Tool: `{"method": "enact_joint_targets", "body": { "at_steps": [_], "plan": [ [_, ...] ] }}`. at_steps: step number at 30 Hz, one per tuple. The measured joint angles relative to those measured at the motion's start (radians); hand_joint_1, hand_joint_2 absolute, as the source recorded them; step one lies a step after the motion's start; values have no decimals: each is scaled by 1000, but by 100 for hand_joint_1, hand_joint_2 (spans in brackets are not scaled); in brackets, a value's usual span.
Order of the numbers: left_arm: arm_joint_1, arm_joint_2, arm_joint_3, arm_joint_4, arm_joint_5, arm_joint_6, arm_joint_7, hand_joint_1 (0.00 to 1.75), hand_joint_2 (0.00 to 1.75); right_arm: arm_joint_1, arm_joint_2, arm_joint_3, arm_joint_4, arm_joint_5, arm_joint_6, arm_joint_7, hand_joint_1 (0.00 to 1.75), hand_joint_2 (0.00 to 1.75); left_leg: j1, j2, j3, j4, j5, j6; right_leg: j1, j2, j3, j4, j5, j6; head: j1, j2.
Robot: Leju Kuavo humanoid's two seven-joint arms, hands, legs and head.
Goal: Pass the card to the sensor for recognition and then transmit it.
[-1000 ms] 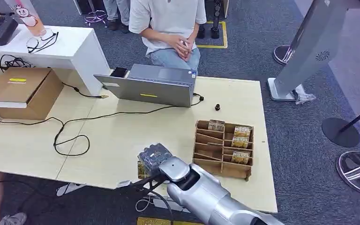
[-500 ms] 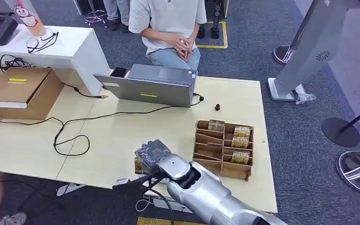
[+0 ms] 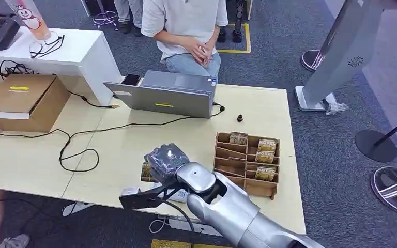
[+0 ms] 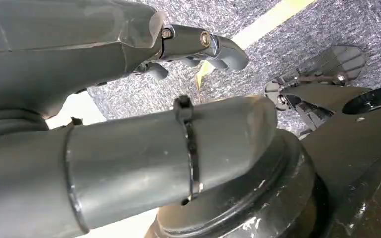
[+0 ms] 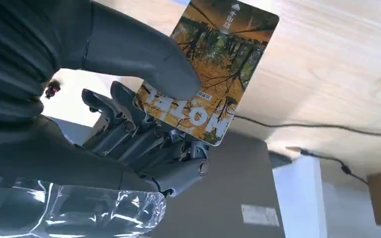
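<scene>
My right hand [image 3: 166,159] hovers over the wooden table [image 3: 124,150], near its front edge and left of the card rack. It pinches a card [image 5: 213,74] printed with an autumn forest, the thumb [image 5: 144,54] on its face and the fingers [image 5: 144,134] behind it. In the head view the card [image 3: 147,172] sticks out below and left of the hand. My left hand [image 4: 198,44] hangs over grey carpet, fingers loosely bent and holding nothing. A small dark flat device [image 3: 131,79] lies left of the laptop; whether it is the sensor I cannot tell.
A wooden card rack [image 3: 246,164] with several cards stands right of my hand. An open laptop [image 3: 165,95] sits at the far edge, a seated person [image 3: 186,31] behind it. A black cable [image 3: 77,150] loops across the table; a cardboard box [image 3: 26,101] lies far left.
My right hand has lifted the card higher, with little sideways movement. The card stays pinched throughout.
</scene>
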Motion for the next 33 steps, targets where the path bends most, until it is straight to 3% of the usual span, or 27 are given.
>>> {"method": "enact_joint_targets", "body": {
  "at_steps": [13,26,33],
  "plan": [
    [5,0,6,-2,-18,8,-23,0,0,50,-55,-53,-160,-16,-36,-12,175,175,0,0,0,0,0,0,0,0,0,0,0,0,0,0],
    [2,0,6,-2,-29,12,-33,0,0,82,-79,-104,-234,-22,-85,-36,175,175,0,0,0,0,0,0,0,0,0,0,0,0,0,0],
    [-5,0,5,-2,-42,14,-34,0,0,116,-82,-178,-271,-170,-110,-108,175,175,0,0,0,0,0,0,0,0,0,0,0,0,0,0]
  ]
}}
